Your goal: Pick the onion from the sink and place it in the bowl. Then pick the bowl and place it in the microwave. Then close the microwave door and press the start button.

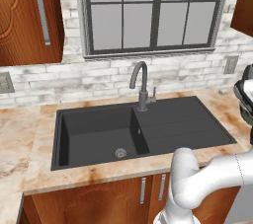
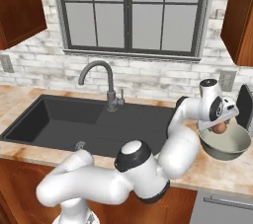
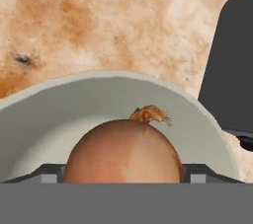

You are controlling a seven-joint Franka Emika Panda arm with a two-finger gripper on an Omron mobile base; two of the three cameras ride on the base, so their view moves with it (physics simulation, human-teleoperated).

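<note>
Marbled orange counter (image 2: pixel 217 178) under a window (image 2: pixel 131 11), dark sink (image 2: pixel 74 119) set in at left. On the counter right of the sink, cream bowl (image 2: pixel 225 145). Just above its rim, gripper (image 2: pixel 221 125) fingers pinching the onion (image 2: pixel 220 128).

The small round brown-orange onion (image 2: pixel 220 127) hangs just above the deep cream-lined grey bowl (image 2: pixel 226 145), right of the dark charcoal sink (image 1: pixel 123 134).

onion (image 3: pixel 123 151) base hidden, bowl (image 3: pixel 99 99) rim cropped
</note>
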